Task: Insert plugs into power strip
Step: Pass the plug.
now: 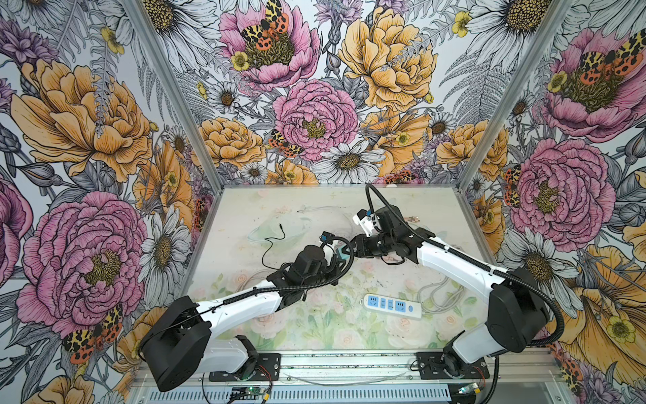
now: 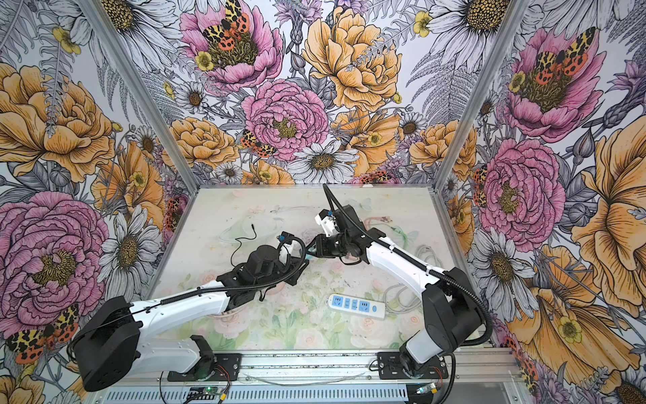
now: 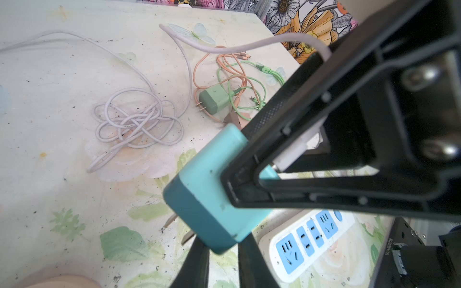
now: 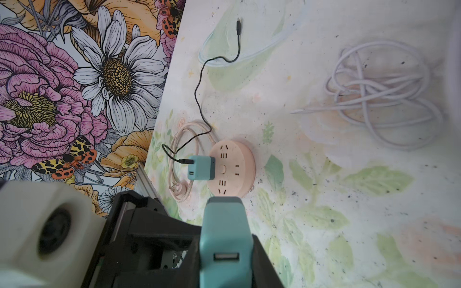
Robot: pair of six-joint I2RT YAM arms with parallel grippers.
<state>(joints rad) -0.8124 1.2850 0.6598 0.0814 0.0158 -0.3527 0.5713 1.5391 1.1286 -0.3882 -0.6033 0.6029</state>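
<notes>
Both arms meet above the middle of the table on one teal plug (image 3: 212,199), also seen in a top view (image 1: 342,252). My right gripper (image 4: 225,239) is shut on its body, USB port facing the camera. My left gripper (image 3: 222,246) is shut on the plug's lower corner, near the bare prongs. The white power strip (image 1: 391,306) with blue sockets lies flat near the right arm, nothing plugged into it. A second teal plug (image 4: 200,167) sits in a round pink strip (image 4: 232,169). A green plug (image 3: 212,101) lies loose among its cables.
A tangled white cable (image 3: 134,122) lies on the floral mat. Orange and green cables (image 3: 239,74) pile up beside the green plug. A thin black cable (image 1: 271,245) runs from the second teal plug. In the top views the left arm hides the round pink strip.
</notes>
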